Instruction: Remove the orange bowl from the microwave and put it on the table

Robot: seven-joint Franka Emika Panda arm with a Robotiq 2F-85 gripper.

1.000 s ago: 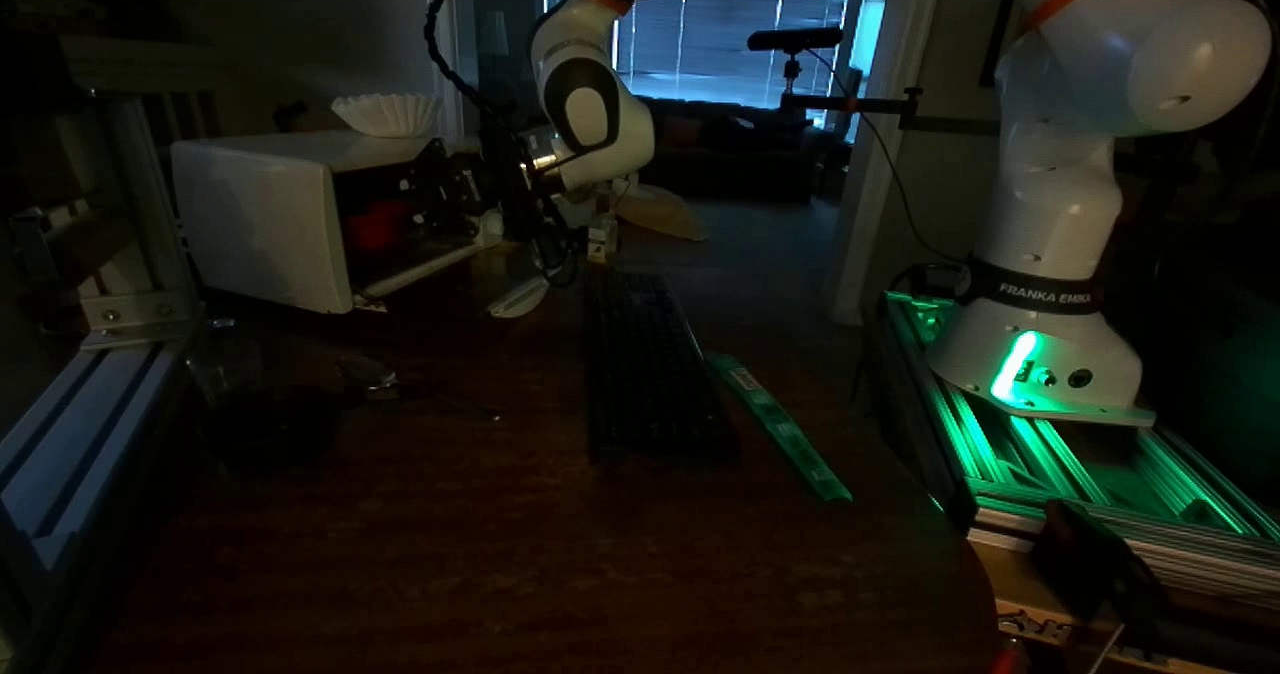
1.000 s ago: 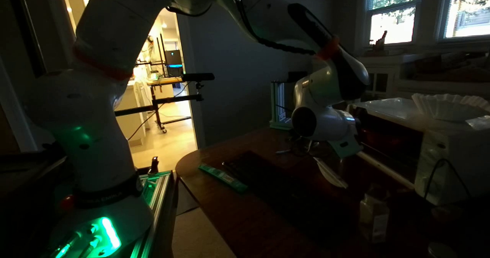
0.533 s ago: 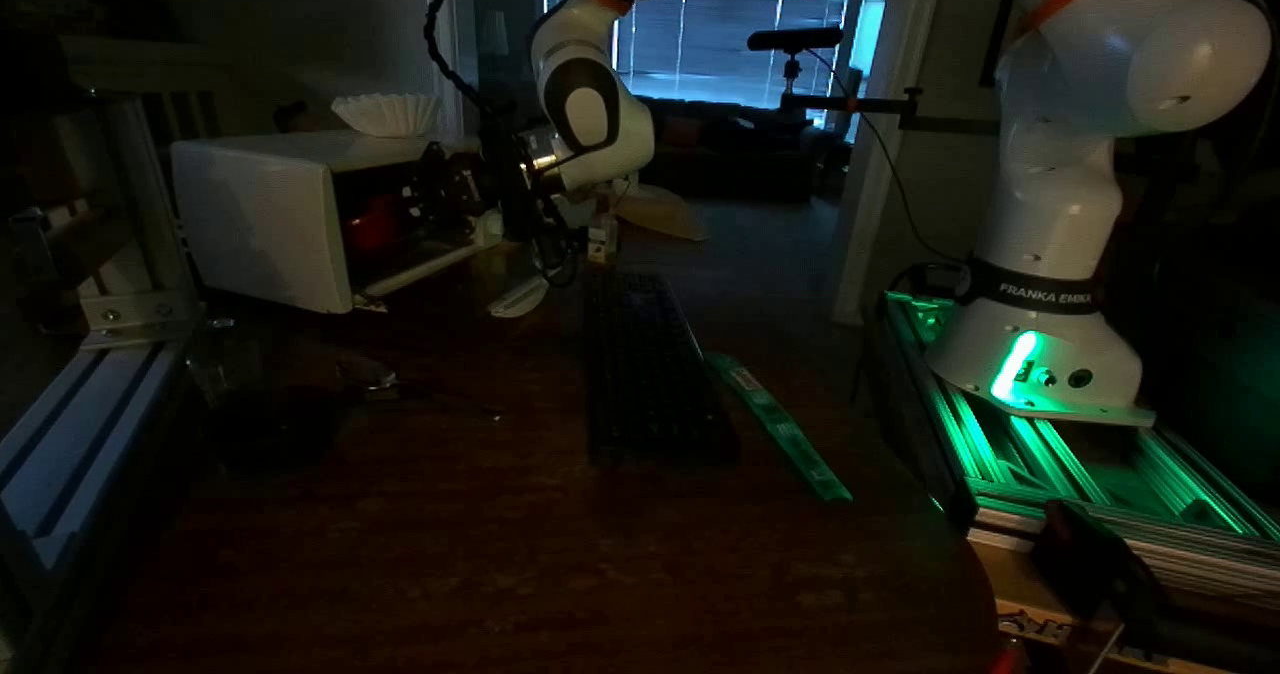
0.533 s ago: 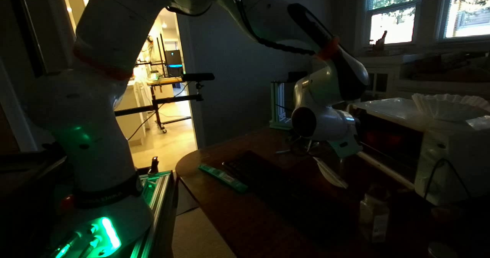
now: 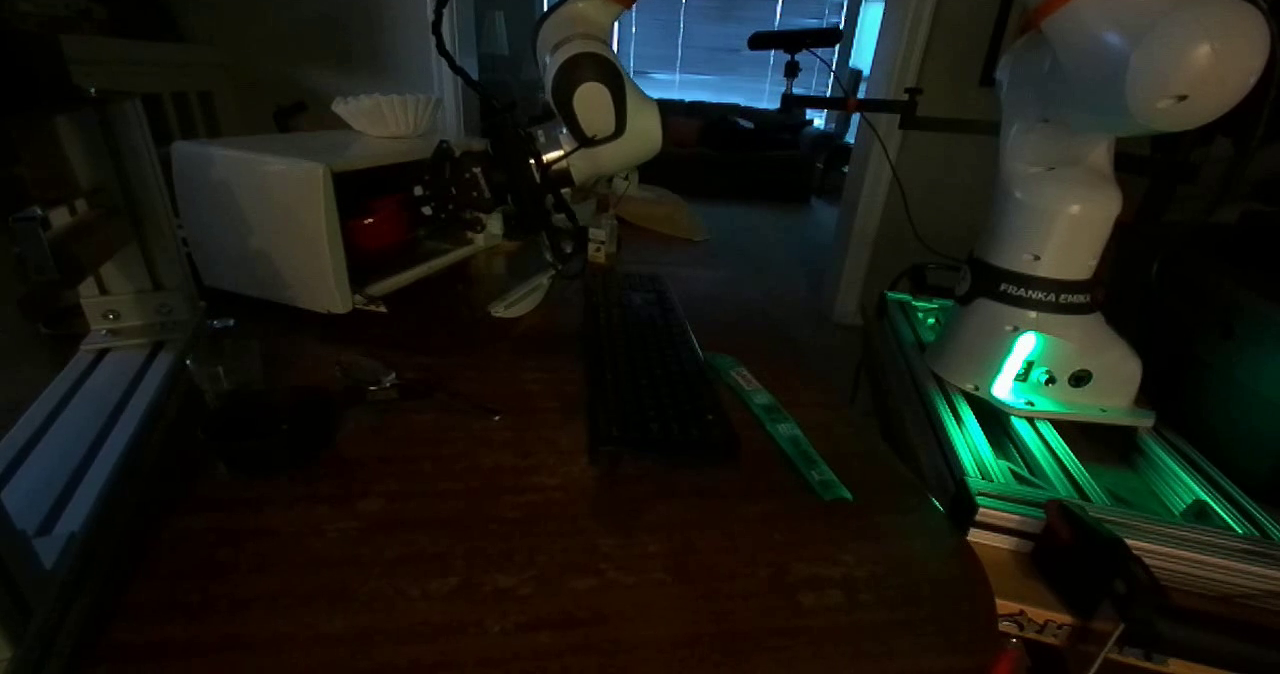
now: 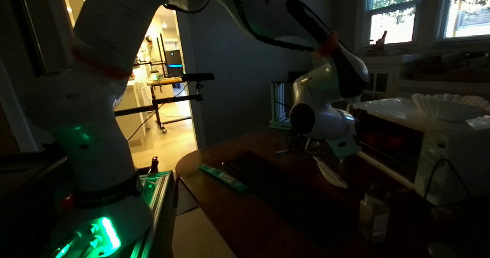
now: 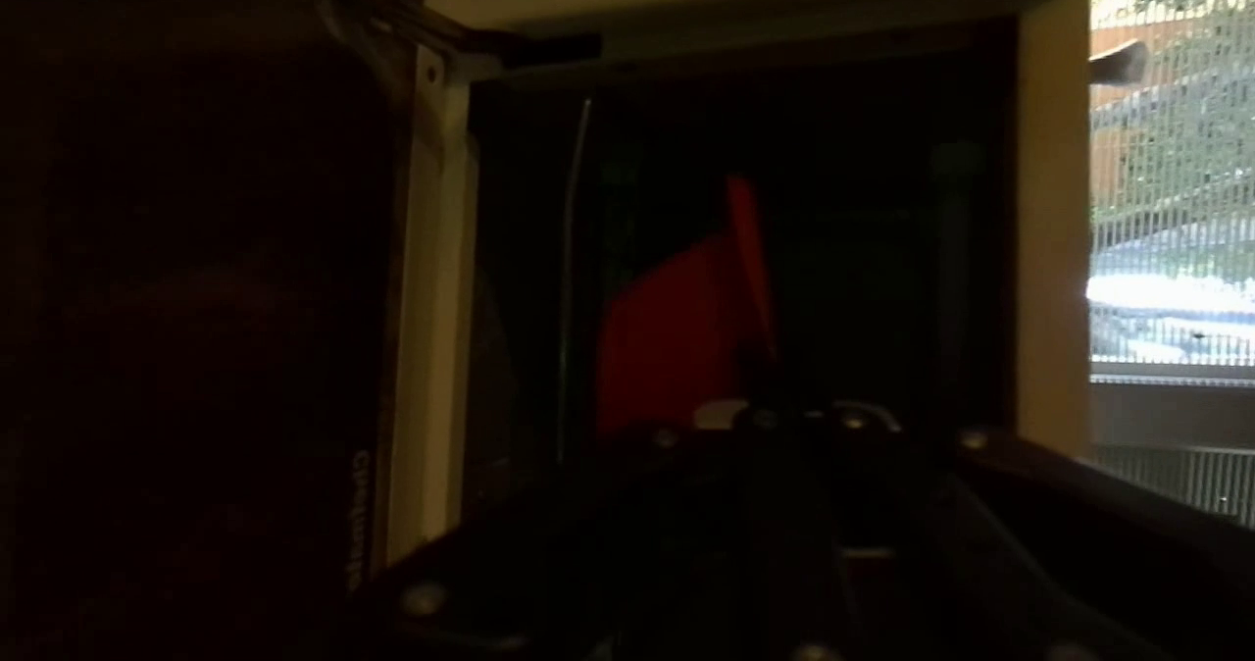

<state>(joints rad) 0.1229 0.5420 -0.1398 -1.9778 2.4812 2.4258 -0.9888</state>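
The orange bowl (image 5: 380,226) is inside the dark cavity of the white microwave (image 5: 255,224). It is a dim red patch in an exterior view (image 6: 383,139). In the wrist view the bowl (image 7: 667,347) is tilted in the picture, its rim running down to my fingertips. My gripper (image 5: 425,194) is at the microwave's open front. In the wrist view my gripper (image 7: 799,391) looks shut on the bowl's rim, though the fingertips are very dark. The microwave's pale frame (image 7: 1054,249) surrounds the bowl there. The brown table (image 5: 480,554) spreads below.
A fluted white bowl (image 5: 388,116) sits on the microwave. A black keyboard (image 5: 655,374), a green strip (image 5: 780,429) and a pale dish (image 5: 520,297) lie on the table. A bottle (image 6: 374,219) stands near the microwave. A clear cup (image 5: 225,369) is at the left.
My gripper and wrist have drawn back slightly from the microwave, mostly in the last half second. The bowl appears to have shifted slightly the same way, towards the opening.
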